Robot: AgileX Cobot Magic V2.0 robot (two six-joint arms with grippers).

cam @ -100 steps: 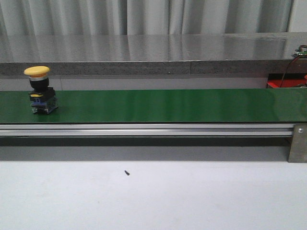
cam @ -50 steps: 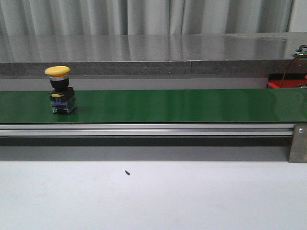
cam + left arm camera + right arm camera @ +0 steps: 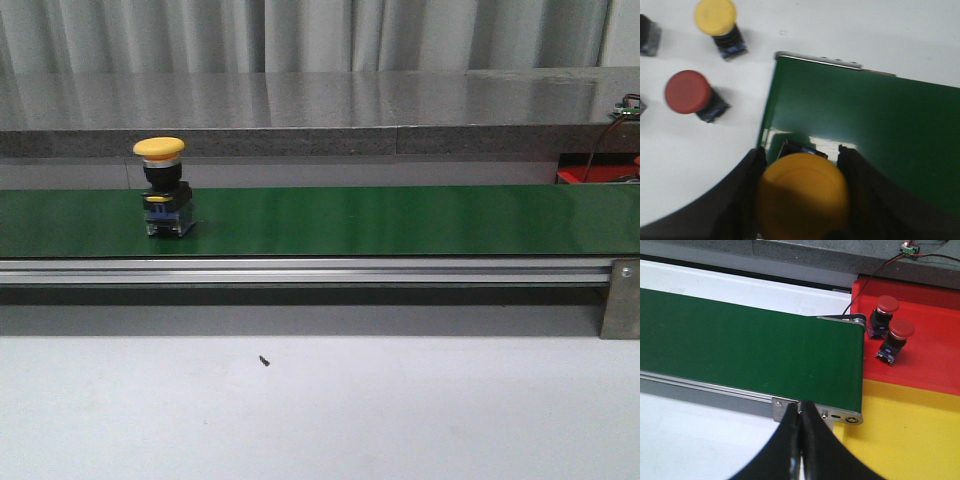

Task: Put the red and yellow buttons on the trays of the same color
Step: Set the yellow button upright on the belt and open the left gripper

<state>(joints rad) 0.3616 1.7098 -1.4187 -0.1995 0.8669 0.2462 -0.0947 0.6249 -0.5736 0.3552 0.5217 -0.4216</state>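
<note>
- Yellow button (image 3: 165,192) upright on the green belt (image 3: 400,220), left part of belt in front view; vs 0.5 s ago it sits further right along the belt, and further still vs 1 s ago. Rest of front view unchanged: tabletop (image 3: 400,410) w/ small dark speck (image 3: 265,361) in front of belt.
- Left tool (image 3: 802,180): fingers (image 3: 742,195) either side of a 2nd yellow button (image 3: 802,197), cap filling the gap, above the belt's end; contact looks likely but blurred, so can't tell if it's pinching.
- Off the belt end in left wrist view, on white tabletop: another yellow btn (image 3: 717,22) and a red button (image 3: 690,94), both lying tilted, apart from each other; more dark btn bodies cut off at frame edge.
- Right tool (image 3: 801,440): fingers pressed together, nothing between, just in front of belt's other end.
- Beyond that belt end: red tray (image 3: 935,355) w/ two red btns (image 3: 892,332) just beside the belt roller; yellow tray (image 3: 905,435) adjoining it.
</note>
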